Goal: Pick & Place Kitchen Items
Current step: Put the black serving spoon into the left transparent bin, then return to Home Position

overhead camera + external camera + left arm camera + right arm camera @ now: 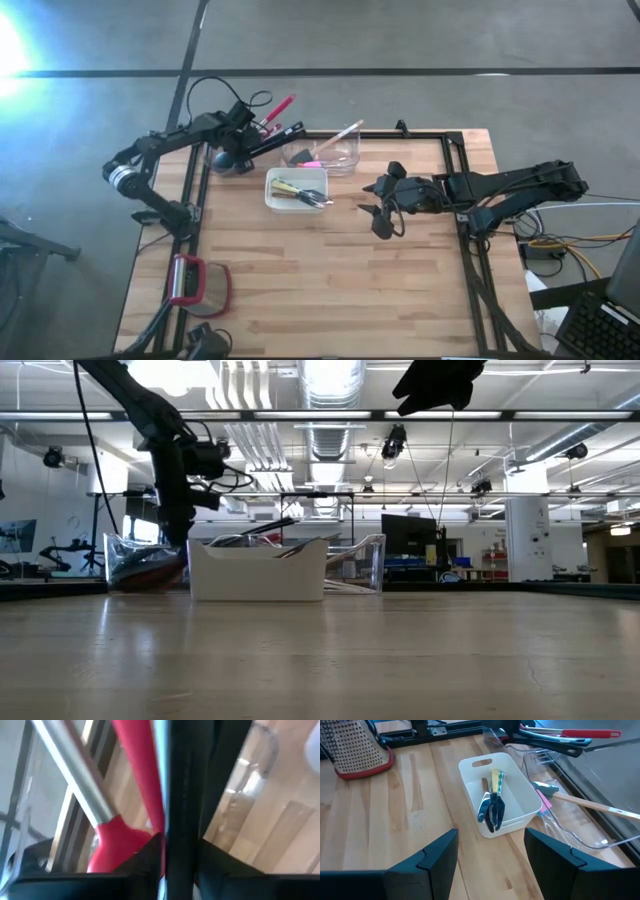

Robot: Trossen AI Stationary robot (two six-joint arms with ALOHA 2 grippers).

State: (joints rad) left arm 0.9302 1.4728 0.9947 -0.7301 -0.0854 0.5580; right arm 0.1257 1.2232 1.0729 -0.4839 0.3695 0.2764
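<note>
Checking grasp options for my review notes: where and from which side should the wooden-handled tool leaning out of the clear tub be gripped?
Probably on the bare wooden handle, where it sticks out past the rim of the clear tub. That end is raised and free, while the dark head lies down inside. The open right gripper could come from above, closing across the shaft.

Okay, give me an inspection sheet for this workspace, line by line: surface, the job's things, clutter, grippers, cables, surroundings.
Surface: wooden table, mostly bare in front.
Job's things: small utensils lie in the white dish; a wooden-handled tool rests in the clear tub; red and black handles stick out near the left gripper.
Clutter: red-and-grey grater at the table's left front.
Grippers: left gripper over the far-left corner, closed on a black handle; right gripper open, empty, near the dish.
Cables: loose cables off the right edge.
Surroundings: lab room behind; no people seen.
</note>
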